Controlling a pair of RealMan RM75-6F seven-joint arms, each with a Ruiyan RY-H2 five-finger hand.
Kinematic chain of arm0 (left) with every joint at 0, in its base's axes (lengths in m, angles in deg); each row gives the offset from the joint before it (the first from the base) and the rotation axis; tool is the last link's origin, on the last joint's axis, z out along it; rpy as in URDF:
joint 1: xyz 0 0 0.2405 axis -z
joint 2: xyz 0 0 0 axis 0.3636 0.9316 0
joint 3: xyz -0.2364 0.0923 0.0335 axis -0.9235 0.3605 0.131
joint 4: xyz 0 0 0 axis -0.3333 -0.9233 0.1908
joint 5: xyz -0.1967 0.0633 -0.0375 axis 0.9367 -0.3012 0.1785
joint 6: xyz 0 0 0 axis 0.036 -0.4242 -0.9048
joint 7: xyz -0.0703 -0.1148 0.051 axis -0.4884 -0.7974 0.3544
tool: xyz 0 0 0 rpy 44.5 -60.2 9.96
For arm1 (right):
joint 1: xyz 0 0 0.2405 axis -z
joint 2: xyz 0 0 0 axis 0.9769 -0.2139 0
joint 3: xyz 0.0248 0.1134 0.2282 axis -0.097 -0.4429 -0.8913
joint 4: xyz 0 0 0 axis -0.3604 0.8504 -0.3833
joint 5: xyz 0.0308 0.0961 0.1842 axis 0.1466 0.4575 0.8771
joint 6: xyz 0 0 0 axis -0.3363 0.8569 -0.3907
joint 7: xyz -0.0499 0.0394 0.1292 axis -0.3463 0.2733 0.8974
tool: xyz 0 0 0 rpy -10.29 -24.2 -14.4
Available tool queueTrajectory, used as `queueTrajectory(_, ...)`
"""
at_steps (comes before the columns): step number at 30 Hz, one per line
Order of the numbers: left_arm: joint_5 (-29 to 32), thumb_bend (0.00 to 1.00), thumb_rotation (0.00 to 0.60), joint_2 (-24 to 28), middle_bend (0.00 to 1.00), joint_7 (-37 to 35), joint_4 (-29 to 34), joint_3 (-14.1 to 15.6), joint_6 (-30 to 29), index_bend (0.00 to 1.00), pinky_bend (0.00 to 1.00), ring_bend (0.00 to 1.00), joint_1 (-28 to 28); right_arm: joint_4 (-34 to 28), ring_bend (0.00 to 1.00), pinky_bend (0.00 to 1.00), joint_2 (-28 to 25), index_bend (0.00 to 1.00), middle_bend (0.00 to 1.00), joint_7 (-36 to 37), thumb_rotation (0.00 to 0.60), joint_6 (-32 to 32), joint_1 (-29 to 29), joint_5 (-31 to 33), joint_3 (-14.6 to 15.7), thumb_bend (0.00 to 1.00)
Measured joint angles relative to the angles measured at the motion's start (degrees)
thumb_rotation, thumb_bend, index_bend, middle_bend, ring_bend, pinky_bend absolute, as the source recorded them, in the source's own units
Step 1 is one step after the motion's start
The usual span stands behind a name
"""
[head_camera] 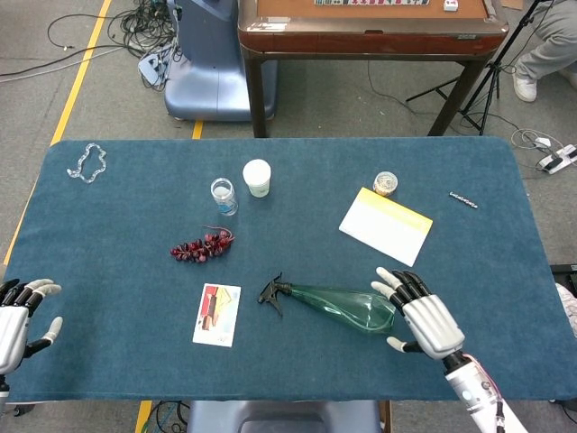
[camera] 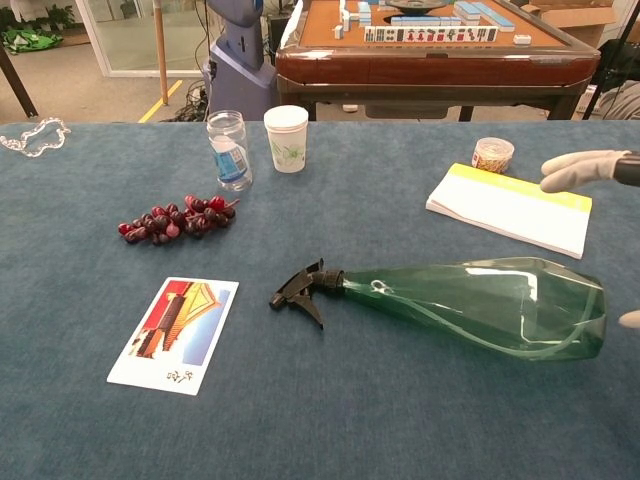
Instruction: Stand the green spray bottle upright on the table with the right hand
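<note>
The green spray bottle (head_camera: 347, 307) (camera: 480, 305) lies on its side on the blue table, its black trigger nozzle (head_camera: 272, 293) (camera: 300, 291) pointing left and its wide base to the right. My right hand (head_camera: 422, 317) is at the bottle's base with fingers spread, open and close to the base; a fingertip (camera: 585, 168) and the thumb tip show at the right edge of the chest view. My left hand (head_camera: 20, 316) is held open above the table's near-left edge, far from the bottle.
A picture card (head_camera: 217, 314) lies left of the nozzle, with red grapes (head_camera: 202, 245) beyond. A small jar (head_camera: 224, 195), white cup (head_camera: 257, 178), yellow-white notepad (head_camera: 386, 225), rubber-band tub (head_camera: 386, 183), pen (head_camera: 462, 199) and bead chain (head_camera: 87, 163) sit farther back.
</note>
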Motion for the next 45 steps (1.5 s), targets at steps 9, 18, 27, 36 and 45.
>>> queueTrajectory(9,0.1,0.36,0.600,0.0,0.26,-0.1,-0.1,0.1,-0.1,0.32,0.13,0.24,-0.2,2.3,0.00,0.07,5.3,0.08,0.00,-3.9,0.600,-3.4,-2.6,3.8,-0.6,0.00)
queueTrajectory(18,0.4,0.36,0.600,0.2,0.26,-0.6,-0.5,0.1,0.3,0.32,0.13,0.24,-0.3,6.1,0.00,0.07,9.1,0.08,0.00,-5.6,0.600,-6.2,-5.1,8.6,-2.0,0.00)
queueTrajectory(27,0.9,0.36,0.600,0.2,0.26,-1.3,-1.3,0.1,0.1,0.34,0.13,0.24,-0.7,11.8,0.00,0.07,12.4,0.08,0.00,-7.1,0.600,-9.4,-9.5,14.2,-5.9,0.00)
queueTrajectory(36,1.3,0.36,0.600,0.0,0.26,-1.6,-1.7,-0.1,0.1,0.34,0.13,0.24,-0.8,19.2,0.00,0.07,15.5,0.08,0.01,-10.3,0.600,-11.7,-14.6,20.6,-10.2,0.00)
queueTrajectory(45,1.5,0.36,0.600,0.2,0.26,-1.7,-1.9,-0.1,-0.1,0.34,0.13,0.24,-1.1,14.2,0.00,0.07,12.5,0.08,0.03,-10.0,0.600,-13.0,-16.4,20.9,-10.1,0.00)
